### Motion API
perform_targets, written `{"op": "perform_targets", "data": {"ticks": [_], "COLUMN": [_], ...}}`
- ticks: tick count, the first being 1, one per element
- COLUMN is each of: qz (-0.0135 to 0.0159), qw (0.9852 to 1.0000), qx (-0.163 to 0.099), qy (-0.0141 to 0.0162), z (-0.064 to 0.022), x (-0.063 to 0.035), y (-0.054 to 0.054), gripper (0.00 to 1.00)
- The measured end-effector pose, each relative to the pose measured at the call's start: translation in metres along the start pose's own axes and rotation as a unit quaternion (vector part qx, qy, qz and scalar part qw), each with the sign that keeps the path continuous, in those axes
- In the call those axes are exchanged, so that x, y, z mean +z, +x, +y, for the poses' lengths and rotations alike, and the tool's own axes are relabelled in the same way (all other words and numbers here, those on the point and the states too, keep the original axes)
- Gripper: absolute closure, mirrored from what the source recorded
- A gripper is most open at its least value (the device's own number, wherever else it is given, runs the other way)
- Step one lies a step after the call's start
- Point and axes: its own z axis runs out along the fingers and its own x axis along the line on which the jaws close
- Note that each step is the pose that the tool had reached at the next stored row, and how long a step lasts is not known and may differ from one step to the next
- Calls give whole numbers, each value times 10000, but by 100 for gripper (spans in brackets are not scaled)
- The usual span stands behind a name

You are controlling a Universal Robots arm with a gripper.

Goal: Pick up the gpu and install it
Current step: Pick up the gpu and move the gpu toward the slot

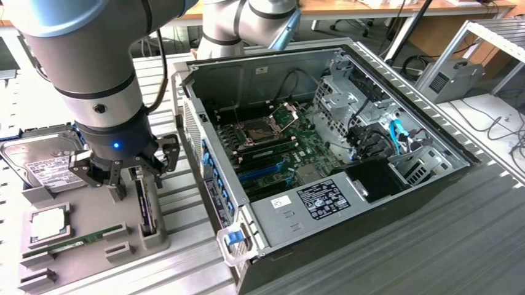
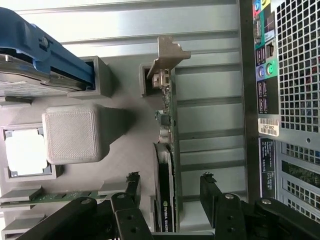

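Exterior view: the open computer case point(image 1: 238, 77) lies on its side at the view's right, with its board exposed. My arm point(image 1: 90, 74) hangs straight down over the grey tray point(image 1: 90, 215) just beside the case, wrist vertical.

The graphics card point(image 1: 146, 206) stands on edge in its tray slot, not yet lifted, so the step in hand is the pick-up and install is untouched.

My pincer point(image 1: 135, 182) is spread wide and empty. In the wrist view one of its fingers point(image 2: 209, 192) flanks each face of the card, with a gap on both sides and no contact seen.

Judgement: the grasp calls for the card centred between the fingers and a square squeeze on its flat faces, well away from the metal bracket.
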Motion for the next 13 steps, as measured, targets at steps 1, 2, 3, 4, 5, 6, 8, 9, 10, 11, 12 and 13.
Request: {"op": "perform_targets", "data": {"ticks": [1,2,3,4,5,6,8,9,10,11,12,13], "qz": [0,-1,-1,-1,0,0,-1,-1,-1,0,-1,-1], "qw": [10000,10000,10000,10000,10000,10000,10000,10000,10000,10000,10000,10000], "qx": [0,0,0,0,0,0,0,0,0,0,0,0], "qy": [1,0,0,0,1,1,1,1,1,1,1,1], "z": [12,26,34,40,44,47,52,54,55,56,56,57], "x": [9,23,31,39,44,51,65,77,84,89,96,103], "y": [2,5,8,10,11,13,17,21,22,23,25,26], "gripper": [40,40,40,40,40,40,40,40,40,40,40,40]}}
